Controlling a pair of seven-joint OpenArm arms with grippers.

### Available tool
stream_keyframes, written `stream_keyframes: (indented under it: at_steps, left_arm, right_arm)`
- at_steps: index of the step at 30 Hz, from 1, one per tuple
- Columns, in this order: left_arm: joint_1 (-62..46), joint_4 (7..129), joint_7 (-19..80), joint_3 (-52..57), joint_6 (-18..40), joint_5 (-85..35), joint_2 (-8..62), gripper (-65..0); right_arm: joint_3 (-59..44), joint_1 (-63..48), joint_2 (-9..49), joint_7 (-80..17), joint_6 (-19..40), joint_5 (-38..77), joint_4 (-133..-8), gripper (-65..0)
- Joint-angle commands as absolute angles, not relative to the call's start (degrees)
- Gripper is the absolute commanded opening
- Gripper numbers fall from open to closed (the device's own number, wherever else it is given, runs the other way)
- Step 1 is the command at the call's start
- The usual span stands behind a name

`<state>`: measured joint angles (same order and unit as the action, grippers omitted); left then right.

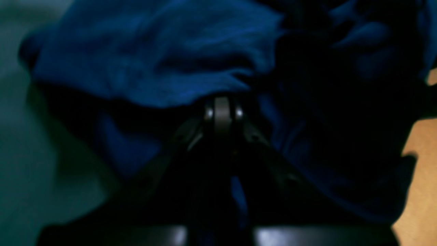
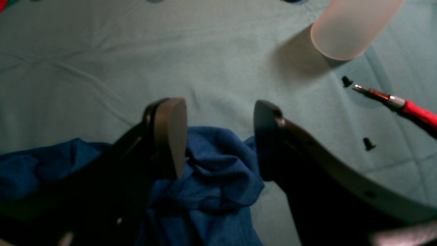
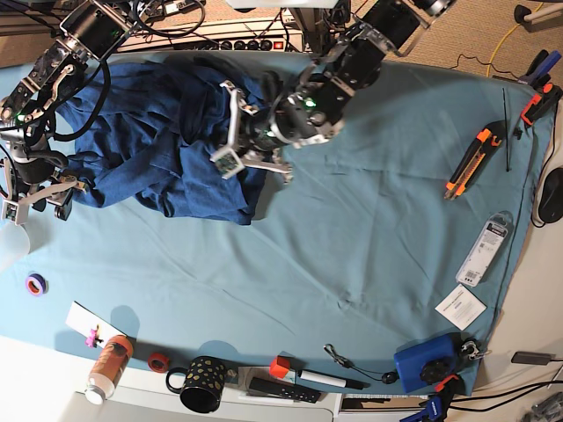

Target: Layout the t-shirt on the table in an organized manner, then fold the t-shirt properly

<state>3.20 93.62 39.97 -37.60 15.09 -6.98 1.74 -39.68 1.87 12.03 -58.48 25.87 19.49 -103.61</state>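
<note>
The dark navy t-shirt (image 3: 149,132) lies bunched at the far left of the teal table (image 3: 369,237). My left gripper (image 3: 236,141) sits at the shirt's right side. In the left wrist view its fingers (image 1: 222,111) are pressed together with shirt fabric (image 1: 153,58) draped over and around them. My right gripper (image 3: 40,204) is at the shirt's left edge. In the right wrist view it (image 2: 218,136) is open, its fingertips (image 2: 170,136) straddle a crumpled shirt edge (image 2: 211,177), and they hover above the table cloth (image 2: 102,51).
A frosted cup (image 2: 351,27), a red screwdriver (image 2: 416,114) and a black screw (image 2: 346,81) lie near my right gripper. An orange utility knife (image 3: 466,163), a white packet (image 3: 488,246), a dotted mug (image 3: 198,382), a bottle (image 3: 106,369) and a blue box (image 3: 422,365) line the edges.
</note>
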Motion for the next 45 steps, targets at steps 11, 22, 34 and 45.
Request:
stream_keyframes:
  at_steps: [11,22,34,45]
  left_arm:
    - [9.72,94.50,36.99,-41.82,11.40,-3.60,-3.64,-65.0]
    - [10.48,93.80,35.14,-39.79,16.49,-9.89,-4.75,-65.0]
    - [10.46,93.82,39.40,-20.25,10.09,-3.49,-0.84,-65.0]
    - [9.65,93.80,39.40,-17.34,10.07,-6.81,9.23,-65.0]
  right_arm:
    - [-39.70,2.55,10.59,-57.41,25.93,20.12,-104.51,-34.1]
    - [-39.70,2.50,10.31,-58.04,31.22,24.58,-104.51,-34.1]
    - [-39.48,1.04,7.40,-76.51,40.00,60.29,-104.51,-65.0]
    - [-20.97,-7.86,5.52,-76.84,40.00,62.85,-104.53,-65.0]
